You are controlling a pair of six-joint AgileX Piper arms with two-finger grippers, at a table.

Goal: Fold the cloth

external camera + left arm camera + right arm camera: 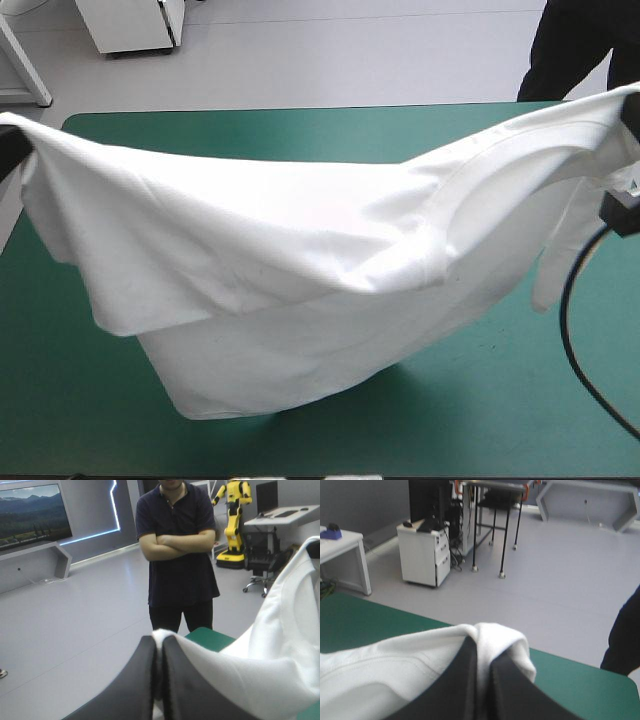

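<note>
T-shirt [300, 270] slung between left jaws and right jaws, both pinching its top edge.

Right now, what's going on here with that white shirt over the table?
Two robot arms hold the T-shirt up above the teal-green table, stretched out between them. The left gripper is shut on one end of it and the right gripper on the opposite end. The middle sags down toward the table. It is lifted and spread, not yet a folded bundle.
</note>
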